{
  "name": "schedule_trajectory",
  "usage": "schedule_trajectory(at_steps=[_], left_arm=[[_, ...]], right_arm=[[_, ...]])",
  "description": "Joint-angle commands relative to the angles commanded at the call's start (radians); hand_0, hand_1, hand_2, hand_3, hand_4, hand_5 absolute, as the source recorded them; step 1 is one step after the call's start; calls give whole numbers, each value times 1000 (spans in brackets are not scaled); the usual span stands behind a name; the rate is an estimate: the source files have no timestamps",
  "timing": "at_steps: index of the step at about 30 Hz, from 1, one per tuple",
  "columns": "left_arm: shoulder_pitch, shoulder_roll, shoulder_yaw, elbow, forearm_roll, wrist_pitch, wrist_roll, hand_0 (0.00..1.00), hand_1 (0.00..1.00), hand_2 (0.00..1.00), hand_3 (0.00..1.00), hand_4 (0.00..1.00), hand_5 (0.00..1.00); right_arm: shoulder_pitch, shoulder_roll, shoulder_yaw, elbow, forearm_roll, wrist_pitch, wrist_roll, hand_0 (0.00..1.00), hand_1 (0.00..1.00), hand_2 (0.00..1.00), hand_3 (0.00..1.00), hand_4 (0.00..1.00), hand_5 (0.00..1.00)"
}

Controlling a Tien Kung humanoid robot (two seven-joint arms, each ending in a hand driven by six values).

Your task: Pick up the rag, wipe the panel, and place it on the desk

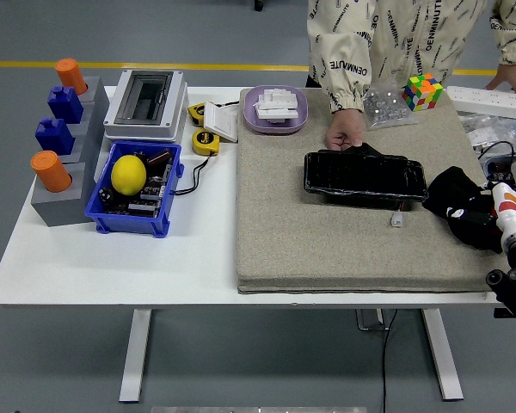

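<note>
One person's hand (346, 131) pins the panel's far-left corner; panel (365, 176) looks glossy, rigid, flat on the mat (310, 241). Just right of it, rag (454, 191): dark, soft, light, bunched. Pinch the top fold. Right hand (480, 225) sits on it; can't tell if it's closed.

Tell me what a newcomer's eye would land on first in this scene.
Probably the glossy black panel in the middle of the grey mat, with a person's hand holding its far left corner. Next, the yellow lemon in the blue bin on the left. At the right edge, the robot's right hand rests on a black rag.
</note>
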Motion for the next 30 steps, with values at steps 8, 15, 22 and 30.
schedule_trajectory(at_steps=[8,15,22,30], left_arm=[[5,1,-1,2,0,0,0,605,642,657,561,628,442],[6,2,1,1,0,0,0,605,642,657,560,628,443],[9,3,-1,1,1,0,1,606,642,657,560,628,442],[9,3,-9,1,7,1,0,605,642,656,560,628,441]], right_arm=[[0,9,-4,-8,19,-30,6,338,436,469,476,899,256],[-1,9,-5,-2,24,-43,5,314,426,461,483,915,207],[0,-3,-1,17,13,-56,-4,296,422,455,479,931,171],[9,-26,10,43,-7,-64,-21,284,410,444,469,956,132]])
